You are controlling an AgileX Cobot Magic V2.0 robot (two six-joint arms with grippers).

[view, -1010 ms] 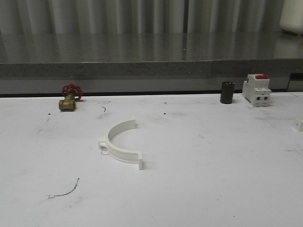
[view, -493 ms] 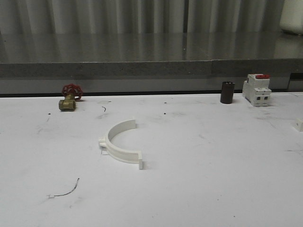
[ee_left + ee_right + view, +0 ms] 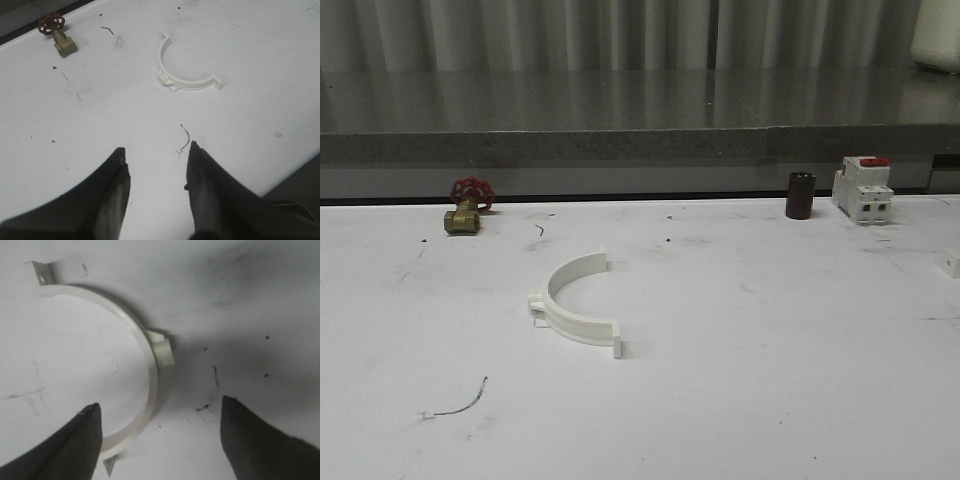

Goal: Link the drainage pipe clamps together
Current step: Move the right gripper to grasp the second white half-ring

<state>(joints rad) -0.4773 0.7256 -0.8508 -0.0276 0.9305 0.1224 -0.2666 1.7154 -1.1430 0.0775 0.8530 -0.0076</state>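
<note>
Dim, grainy, soft-focus frames

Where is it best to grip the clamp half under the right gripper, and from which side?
Probably from above, across the thin curved band of the clamp half, one finger inside the arc and one outside, away from the boxy lug. It lies flat on the table, and the right gripper is open above it.

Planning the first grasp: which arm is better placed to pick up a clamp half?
Right. The right gripper, open, is already coming down to a clamp half; the left gripper sits well back from the other clamp half.
</note>
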